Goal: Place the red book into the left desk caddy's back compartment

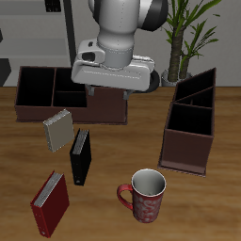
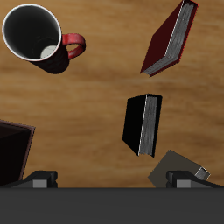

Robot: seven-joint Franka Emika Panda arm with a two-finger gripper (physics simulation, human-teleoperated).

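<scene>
The red book (image 1: 49,204) stands upright near the table's front edge; in the wrist view (image 2: 171,39) its pale page edges show. The right desk caddy (image 1: 168,141) stands with its short end toward the camera, its dark-lined sections open to the top. The end away from the camera is the taller. My gripper (image 1: 113,92) hangs high over the back of the table, far from the book but near the left caddy. In the wrist view my gripper (image 2: 112,182) is open and empty, with its fingertips (image 2: 42,179) wide apart.
A black book (image 1: 81,156) stands on edge and a grey book (image 1: 58,130) lies beside it, both between my gripper and the red book. A red-and-white mug (image 1: 144,196) stands near the front edge. A matching caddy (image 1: 26,111) sits broadside at the back.
</scene>
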